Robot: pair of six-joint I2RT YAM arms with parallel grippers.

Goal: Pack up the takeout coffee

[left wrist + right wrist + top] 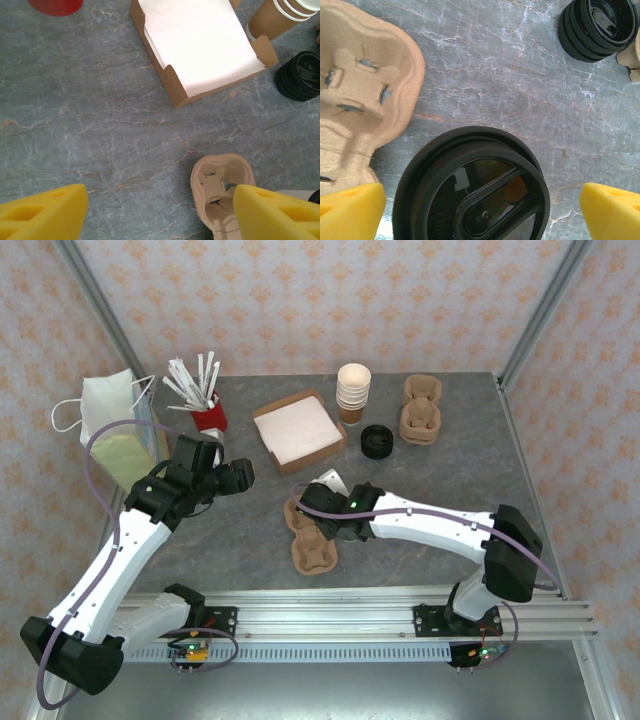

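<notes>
The right arm reaches low across the bench [450, 455] to its middle, where the right fingers [612, 210] stand spread wide on either side of the takeout coffee [475, 192] without gripping it. The left arm bends inward, with the left fingers [45, 212] well apart and empty. Seen from above, the coffee shows its round black lid, just beside the pulp carrier [360, 95].
</notes>
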